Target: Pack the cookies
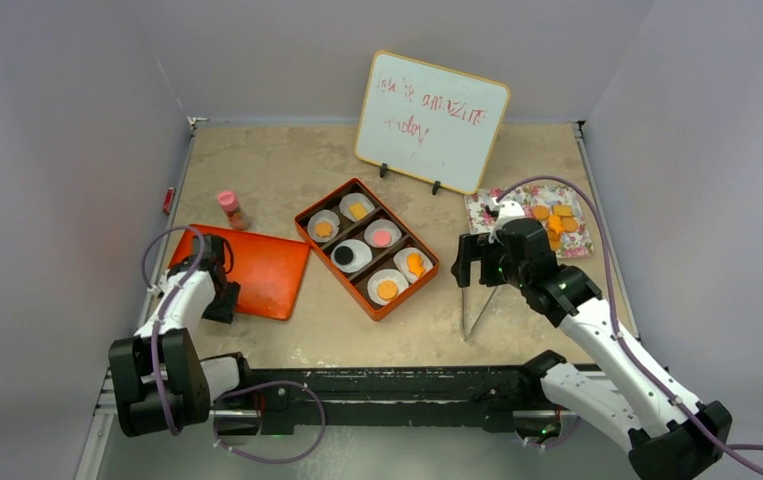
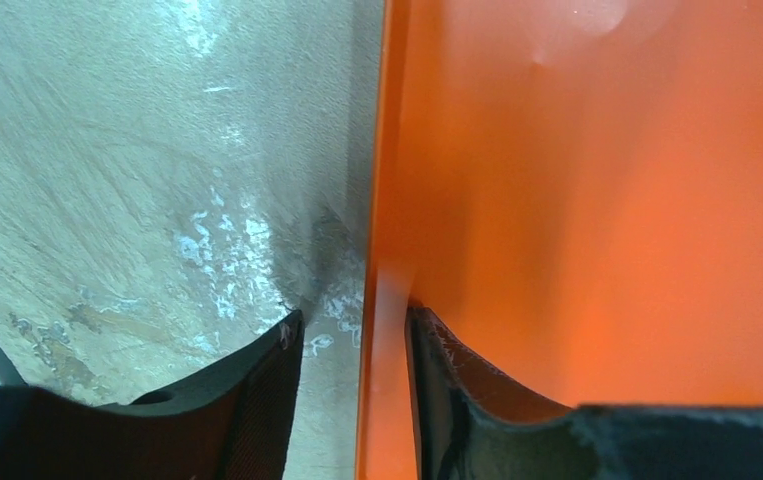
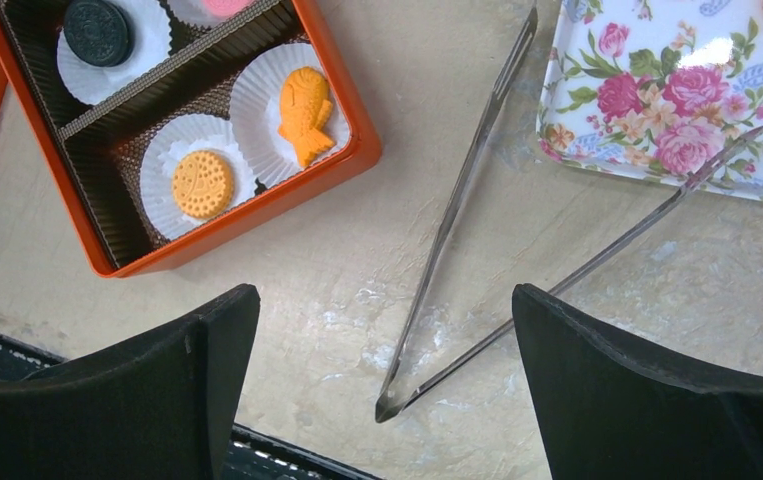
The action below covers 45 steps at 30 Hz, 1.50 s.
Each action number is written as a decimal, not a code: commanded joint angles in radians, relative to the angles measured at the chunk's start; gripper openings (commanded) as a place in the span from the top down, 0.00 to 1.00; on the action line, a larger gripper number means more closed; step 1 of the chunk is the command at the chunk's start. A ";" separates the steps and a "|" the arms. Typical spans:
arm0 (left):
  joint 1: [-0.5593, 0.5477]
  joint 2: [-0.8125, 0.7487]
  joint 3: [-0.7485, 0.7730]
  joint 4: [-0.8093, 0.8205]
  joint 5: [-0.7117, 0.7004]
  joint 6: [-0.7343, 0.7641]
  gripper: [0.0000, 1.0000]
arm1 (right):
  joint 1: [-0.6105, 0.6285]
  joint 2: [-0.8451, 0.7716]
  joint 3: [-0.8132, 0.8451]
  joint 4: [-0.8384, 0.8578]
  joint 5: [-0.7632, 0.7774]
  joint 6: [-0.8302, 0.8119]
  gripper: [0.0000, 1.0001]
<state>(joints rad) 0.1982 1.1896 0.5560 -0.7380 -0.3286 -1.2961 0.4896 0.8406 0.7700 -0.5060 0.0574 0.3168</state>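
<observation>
Left jaws part-open astride edge of orange lid [image 2: 597, 200], right jaws wide apart above tongs [image 3: 451, 230]; whiteboard [image 1: 432, 120] writing unreadable

Soft even light, faint glare, blurry left wrist close-up.

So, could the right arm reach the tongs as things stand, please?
Probably yes: the right gripper hangs open right above the tongs, which lie uncovered on the table beside the floral tray.
</observation>
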 commanded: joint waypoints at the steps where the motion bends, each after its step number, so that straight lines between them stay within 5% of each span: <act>1: 0.020 0.021 -0.079 0.115 0.051 -0.029 0.64 | -0.003 0.009 0.042 0.053 -0.030 -0.054 0.01; 10: 0.022 -0.105 -0.085 0.042 0.090 -0.038 1.00 | -0.002 0.030 0.049 0.088 -0.157 -0.107 0.02; 18: 0.021 -0.202 -0.025 -0.121 0.076 -0.032 1.00 | 0.025 0.044 0.047 0.150 -0.269 -0.143 0.05; 31: 0.022 -0.326 0.133 -0.319 0.056 0.012 1.00 | 0.320 0.189 0.068 0.331 -0.219 -0.311 0.05; 45: 0.011 -0.395 0.261 -0.444 0.087 0.121 1.00 | 0.607 0.399 0.057 0.739 -0.249 -0.804 0.09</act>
<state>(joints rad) 0.2153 0.8162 0.7483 -1.1557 -0.2554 -1.2213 1.0306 1.1736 0.7872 0.0711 -0.1837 -0.2832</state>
